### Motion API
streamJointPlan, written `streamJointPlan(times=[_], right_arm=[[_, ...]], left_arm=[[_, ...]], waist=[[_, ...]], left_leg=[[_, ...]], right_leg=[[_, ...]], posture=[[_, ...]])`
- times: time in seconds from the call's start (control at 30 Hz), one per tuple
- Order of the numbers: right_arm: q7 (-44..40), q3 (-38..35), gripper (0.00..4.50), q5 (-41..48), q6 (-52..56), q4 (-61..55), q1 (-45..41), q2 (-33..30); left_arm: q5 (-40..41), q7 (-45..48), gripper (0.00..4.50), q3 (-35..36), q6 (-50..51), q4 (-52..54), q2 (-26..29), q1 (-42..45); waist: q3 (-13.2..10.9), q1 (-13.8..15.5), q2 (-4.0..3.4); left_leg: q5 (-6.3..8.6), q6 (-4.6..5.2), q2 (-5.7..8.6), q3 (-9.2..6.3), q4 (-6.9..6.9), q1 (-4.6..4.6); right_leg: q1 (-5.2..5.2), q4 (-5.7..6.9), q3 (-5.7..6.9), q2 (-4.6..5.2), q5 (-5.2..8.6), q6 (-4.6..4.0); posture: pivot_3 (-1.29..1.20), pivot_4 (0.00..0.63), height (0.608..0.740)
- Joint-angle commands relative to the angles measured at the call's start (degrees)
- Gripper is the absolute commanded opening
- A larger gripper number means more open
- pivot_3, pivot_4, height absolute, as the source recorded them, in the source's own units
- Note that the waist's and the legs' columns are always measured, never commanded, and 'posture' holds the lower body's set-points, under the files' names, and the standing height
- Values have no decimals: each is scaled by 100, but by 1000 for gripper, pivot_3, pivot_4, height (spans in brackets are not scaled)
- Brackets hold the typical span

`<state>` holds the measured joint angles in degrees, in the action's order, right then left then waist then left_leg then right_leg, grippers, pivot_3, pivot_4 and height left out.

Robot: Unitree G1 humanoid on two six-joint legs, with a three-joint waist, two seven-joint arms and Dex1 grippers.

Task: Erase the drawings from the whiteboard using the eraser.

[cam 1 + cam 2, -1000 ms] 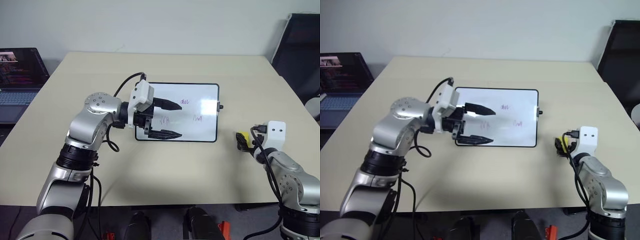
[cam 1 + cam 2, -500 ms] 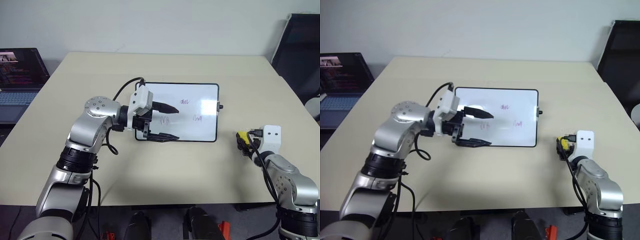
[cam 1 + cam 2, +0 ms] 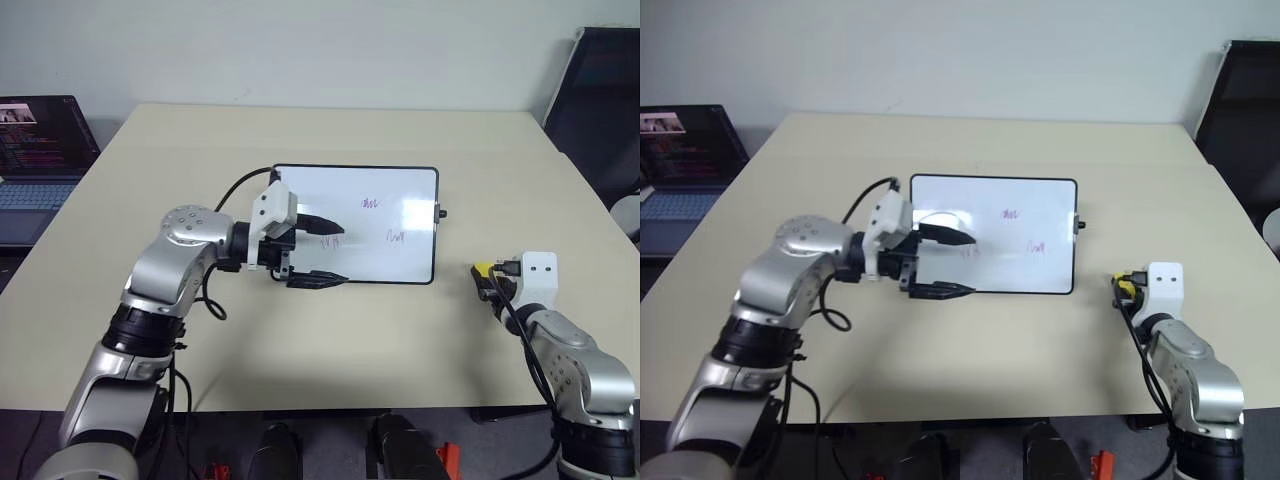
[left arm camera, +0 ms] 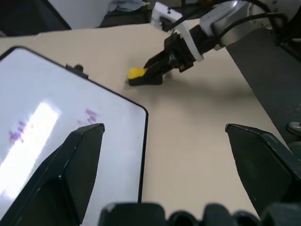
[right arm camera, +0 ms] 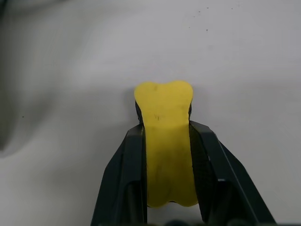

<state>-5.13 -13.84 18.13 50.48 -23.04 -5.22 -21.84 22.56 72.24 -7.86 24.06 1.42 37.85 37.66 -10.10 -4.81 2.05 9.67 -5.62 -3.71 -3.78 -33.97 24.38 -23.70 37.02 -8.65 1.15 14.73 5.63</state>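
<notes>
Right gripper point(image 5: 166, 155) clamped on the eraser point(image 5: 165, 141), low on the table point(image 3: 400, 330) right of the whiteboard point(image 3: 400, 195). Left gripper point(image 3: 325, 252) gaping wide over the board's near-left edge. Drawings point(image 3: 369, 203) further back, unwiped. Laptop point(image 3: 35, 150) far left.

Left arm bent at the elbow in the lower left of the head view, forearm reaching toward frame centre. Left gripper point(image 3: 322, 252) pointing rightward, jaws spread wide, one finger above the other. Right arm rising from the lower right corner, forearm short and angled up-left. Right gripper point(image 5: 167, 155) low over the tabletop point(image 5: 244, 56), jaws clamped from both sides on the eraser point(image 5: 165, 136), yellow block pinched between both fingers point(image 5: 129, 179).
</notes>
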Motion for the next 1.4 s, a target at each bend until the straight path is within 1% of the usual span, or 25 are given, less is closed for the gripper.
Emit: streamJointPlan(times=[0.03, 0.13, 0.23, 0.3, 0.37, 0.47, 0.53, 0.77, 1.0, 1.23, 1.33, 1.4], right_arm=[[-368, 176, 907, -303, -580, -830, 399, -465], [-476, 150, 905, -68, -383, -1461, 608, -459], [-681, 284, 886, 252, -186, -2008, 465, -429], [-848, 618, 884, 317, -68, -2178, 168, -550], [-965, 1025, 882, 198, 7, -2177, -213, -723], [-958, 1513, 881, -136, 6, -1957, -774, -908], [-903, 1638, 881, -226, 32, -1805, -1050, -865], [-938, 2181, 880, -757, -135, -1279, -1629, -950], [-925, 2641, 879, -1352, -541, -595, -1938, -784], [-1022, 3069, 877, -1855, -945, 27, -2097, -536], [-1228, 3196, 877, -1944, -812, 83, -2036, -600], [-1489, 3312, 870, -1963, -607, 5, -1854, -760]], left_arm=[[-113, -437, 4500, 356, 210, 386, 302, -219], [-135, -949, 4500, 506, 550, 634, 349, -400], [-42, -1240, 4500, 595, 870, 933, 368, -547], [3, -1375, 4500, 625, 1019, 1017, 361, -619], [-13, -1420, 4500, 599, 1062, 1013, 387, -676], [9, -1430, 4500, 638, 1104, 892, 421, -699], [-48, -1460, 4500, 672, 1060, 763, 471, -717], [-33, -1436, 4500, 754, 1093, 617, 595, -836], [301, -1128, 4500, 726, 1095, 897, 551, -937], [474, -808, 4500, 620, 1050, 902, 553, -887], [424, -753, 4500, 597, 955, 865, 554, -913], [369, -702, 4500, 587, 859, 796, 569, -951]], waist=[[-2, 0, -3], [-2, 0, -3], [-2, -2, -3], [-2, -16, -3], [-2, -22, -3], [-2, -7, -2], [-2, 9, -1], [-2, 15, -1], [-2, 11, -1], [-2, 8, -1], [-2, 12, -1], [-2, 12, -1]], left_leg=[[0, 0, 0, 0, 1, 2], [0, 0, -1, 0, 0, 0], [0, 0, 0, 0, -9, 1], [0, 0, 0, 0, -11, 0], [-1, 0, -1, 0, -11, -3], [-2, 1, 0, 0, -11, -2], [-1, 1, 0, 0, -8, 1], [-1, 1, -1, -1, -4, 36], [-1, 1, -1, -1, -5, 36], [-2, 1, -1, -1, -7, 36], [-2, 1, -1, -1, -7, 36], [-2, 1, -1, -2, -7, 36]], right_leg=[[-2, -1, -1, 1, 1, 1], [-3, 2, 0, 0, 2, 1], [-1, 4, -3, 0, 0, 0], [0, 3, -3, 0, 0, -1], [-1, 6, -3, 0, -3, -4], [-2, 5, -2, 0, -3, -5], [-5, 0, -1, 0, -2, -4], [-37, 1, 2, 0, -1, -1], [-38, 5, 3, 0, -1, 0], [-38, 9, 3, -1, -3, 2], [-38, 10, 4, -1, -3, 3], [-37, 10, 4, -1, -3, 3]], posture=[[0, 150, 740], [0, 150, 740], [0, 150, 740], [0, 150, 740], [0, 150, 740], [0, 150, 740], [0, 150, 740], [0, 150, 740], [0, 150, 740], [0, 150, 740], [0, 150, 740], [0, 150, 740]])
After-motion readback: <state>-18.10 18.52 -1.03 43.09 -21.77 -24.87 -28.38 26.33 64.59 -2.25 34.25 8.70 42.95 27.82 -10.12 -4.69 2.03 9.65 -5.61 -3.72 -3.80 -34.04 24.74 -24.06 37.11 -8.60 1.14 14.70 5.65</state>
